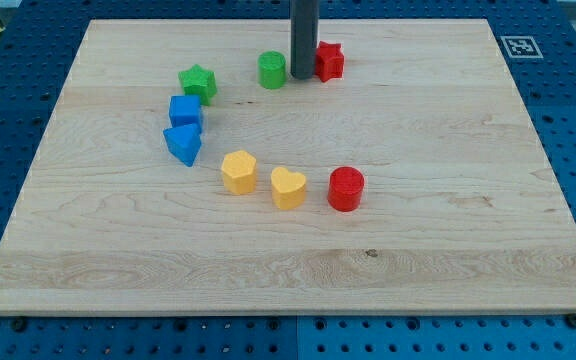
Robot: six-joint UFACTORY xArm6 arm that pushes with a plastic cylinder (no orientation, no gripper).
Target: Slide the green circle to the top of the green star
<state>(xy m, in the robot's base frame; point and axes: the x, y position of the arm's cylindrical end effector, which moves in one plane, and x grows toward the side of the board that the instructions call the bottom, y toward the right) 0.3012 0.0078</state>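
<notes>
The green circle (272, 70) sits near the view's top, just left of my tip (302, 76). The dark rod comes down from the view's top edge between the green circle and the red star (329, 61); its tip stands close to both, and contact cannot be made out. The green star (198, 82) lies to the left of the green circle, slightly lower, with a gap of about one block width between them.
A blue cube (185, 110) and a blue triangle (182, 144) lie below the green star. A yellow hexagon (239, 171), a yellow heart (288, 187) and a red circle (346, 188) form a row mid-board. The wooden board (468, 260) rests on a blue pegboard.
</notes>
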